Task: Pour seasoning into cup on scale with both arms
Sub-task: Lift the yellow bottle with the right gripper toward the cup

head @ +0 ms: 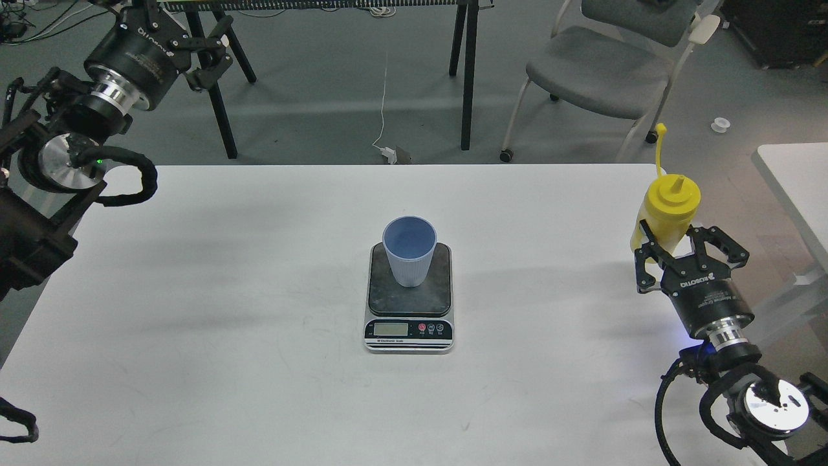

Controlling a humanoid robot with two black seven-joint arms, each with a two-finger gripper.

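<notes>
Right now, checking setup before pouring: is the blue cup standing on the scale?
Yes, the cup stands upright on the scale plate.
</notes>
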